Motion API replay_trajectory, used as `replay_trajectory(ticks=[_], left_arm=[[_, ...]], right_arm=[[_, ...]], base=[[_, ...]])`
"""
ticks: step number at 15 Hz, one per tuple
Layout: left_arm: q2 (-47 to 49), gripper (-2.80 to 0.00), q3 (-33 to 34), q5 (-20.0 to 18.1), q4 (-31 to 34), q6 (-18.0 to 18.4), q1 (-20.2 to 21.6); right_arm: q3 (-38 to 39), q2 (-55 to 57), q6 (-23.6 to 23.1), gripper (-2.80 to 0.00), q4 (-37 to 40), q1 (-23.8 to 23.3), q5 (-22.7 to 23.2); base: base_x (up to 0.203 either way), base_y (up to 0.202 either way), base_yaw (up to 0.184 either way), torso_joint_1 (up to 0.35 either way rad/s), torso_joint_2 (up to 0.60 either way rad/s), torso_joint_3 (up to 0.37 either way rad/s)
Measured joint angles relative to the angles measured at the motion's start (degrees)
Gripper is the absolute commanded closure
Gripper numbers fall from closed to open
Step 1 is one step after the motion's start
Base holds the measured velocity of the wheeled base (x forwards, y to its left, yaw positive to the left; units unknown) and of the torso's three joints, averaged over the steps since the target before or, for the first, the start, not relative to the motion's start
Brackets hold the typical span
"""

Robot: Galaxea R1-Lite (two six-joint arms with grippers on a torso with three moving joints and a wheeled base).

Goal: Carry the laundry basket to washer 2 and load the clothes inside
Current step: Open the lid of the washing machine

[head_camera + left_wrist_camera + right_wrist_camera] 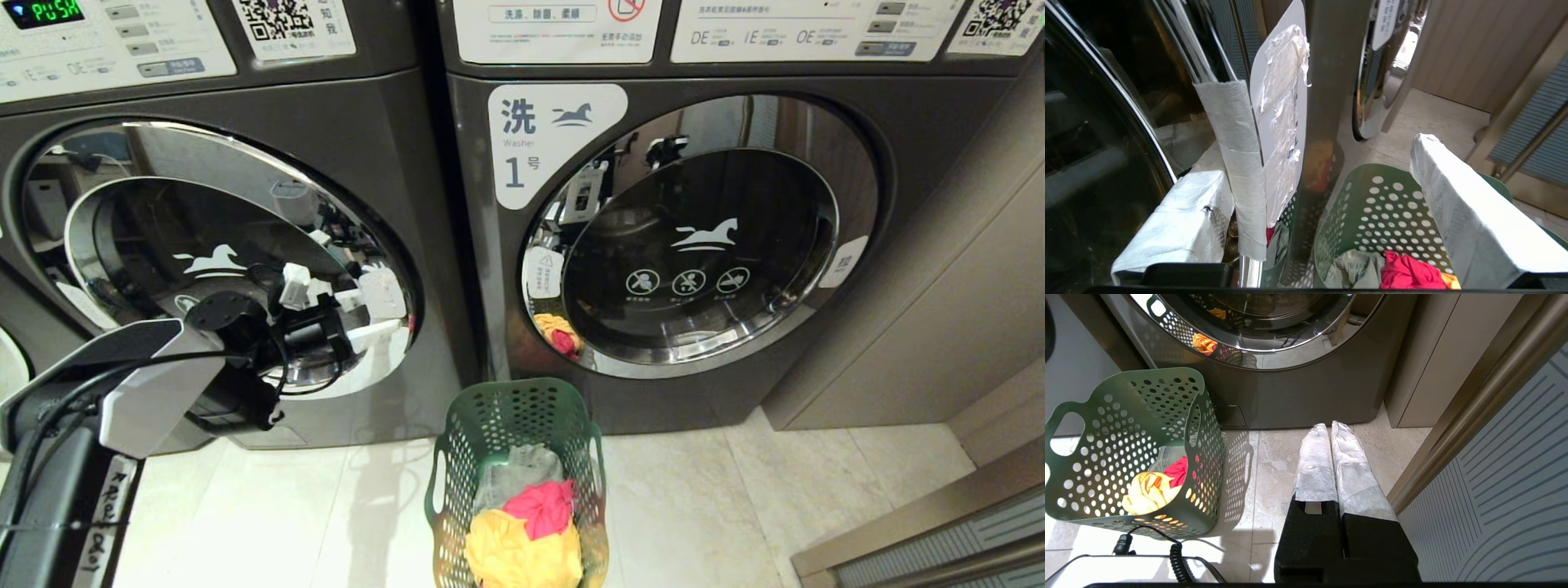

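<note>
Beside our left gripper [326,306], spread wide at the washer door [220,253], the laundry basket [516,425] is sitting on pale floor tiles [694,506]; right gripper [1331,435] pressed together.

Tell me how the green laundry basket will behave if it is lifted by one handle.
The laundry basket is perforated plastic all over, so it is probably light and may flex a little. It stands tall on the floor, so a one-handle lift would likely tilt it. The clothes lie loose and low inside, so they would probably slump toward the low side rather than spill out.

basket [498,425]: matt perforated plastic | clothes [526,531]: soft cloth | door rim [804,278]: glossy chrome
</note>
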Motion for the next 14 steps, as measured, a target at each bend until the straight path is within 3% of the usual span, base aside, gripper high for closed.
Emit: replay_trajectory(ticks=[6,14], left_arm=[[2.31,-2.80,-3.25,0.41,0.13,-0.58,8.11],[2.76,-2.80,-4.58,0.66,0.15,-2.45,11.49]], right_arm=[[0.00,0.00,0.00,0.00,0.00,0.02,0.00],[0.00,0.00,0.01,0.00,0.00,0.02,0.00]], base=[[0.000,0.000,0.000,0.000,0.00,0.000],[0.000,0.000,0.000,0.000,0.00,0.000]])
